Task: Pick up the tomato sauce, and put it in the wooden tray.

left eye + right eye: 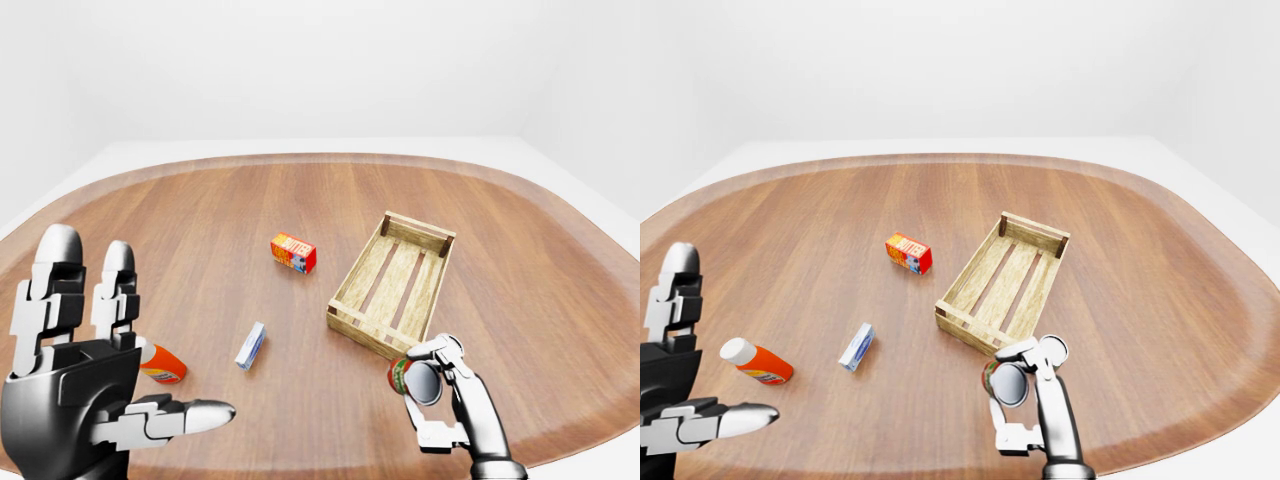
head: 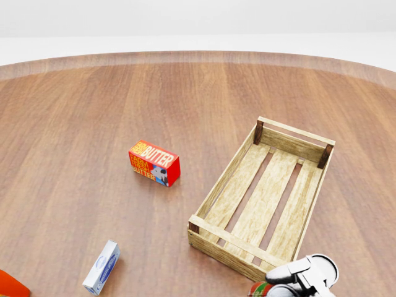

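The tomato sauce can (image 1: 402, 376), red with a green band and a grey end, is tilted in my right hand (image 1: 428, 385), whose fingers are shut round it. It hangs just below the near right corner of the wooden tray (image 2: 226, 179), a slatted crate with nothing in it. In the head view only a sliver of the red can (image 2: 257, 289) shows under the right hand (image 2: 291, 281) at the bottom edge. My left hand (image 1: 120, 340) is raised at the lower left of the left-eye view, fingers spread and open, holding nothing.
A second can with a white lid (image 2: 323, 269) stands by the tray's near right corner, just behind my right hand. A red butter box (image 2: 154, 163) lies left of the tray, a small blue-white box (image 2: 102, 267) below it, and an orange bottle (image 1: 758, 362) further left.
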Robot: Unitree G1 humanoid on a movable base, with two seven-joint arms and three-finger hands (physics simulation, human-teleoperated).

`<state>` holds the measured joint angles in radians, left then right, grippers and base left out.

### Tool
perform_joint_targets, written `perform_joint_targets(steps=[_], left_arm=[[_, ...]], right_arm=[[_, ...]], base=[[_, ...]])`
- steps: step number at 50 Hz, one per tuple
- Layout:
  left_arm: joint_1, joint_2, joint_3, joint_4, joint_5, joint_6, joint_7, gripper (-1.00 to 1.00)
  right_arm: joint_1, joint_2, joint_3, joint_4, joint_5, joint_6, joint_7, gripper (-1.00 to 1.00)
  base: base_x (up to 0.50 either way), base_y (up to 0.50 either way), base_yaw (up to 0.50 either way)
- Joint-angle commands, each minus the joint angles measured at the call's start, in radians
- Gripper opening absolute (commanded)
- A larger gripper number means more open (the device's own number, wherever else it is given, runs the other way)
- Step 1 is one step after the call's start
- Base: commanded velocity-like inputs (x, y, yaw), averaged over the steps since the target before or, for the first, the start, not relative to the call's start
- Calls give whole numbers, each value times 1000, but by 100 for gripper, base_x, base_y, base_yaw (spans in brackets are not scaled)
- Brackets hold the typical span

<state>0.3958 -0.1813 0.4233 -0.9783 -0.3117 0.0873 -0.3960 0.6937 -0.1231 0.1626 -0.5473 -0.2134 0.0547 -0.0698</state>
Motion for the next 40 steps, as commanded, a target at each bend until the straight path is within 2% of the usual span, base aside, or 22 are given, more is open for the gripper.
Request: perform_joint_targets(steps=[1, 19, 40], left_arm=[[-5, 2, 8, -3, -5, 0, 1, 100], [-4, -3, 19, -7, -11, 0, -4, 100], [7, -15, 17, -4, -9, 0, -15, 100]], right_arm=[[-45, 33, -40, -145, -15, 33, 36, -100], [-221, 79, -59, -312, -91, 33, 120, -100], [-537, 100, -158, -187, -153, 33, 195, -100]], base=[[0, 0, 0], [0, 0, 0], [0, 0, 0]])
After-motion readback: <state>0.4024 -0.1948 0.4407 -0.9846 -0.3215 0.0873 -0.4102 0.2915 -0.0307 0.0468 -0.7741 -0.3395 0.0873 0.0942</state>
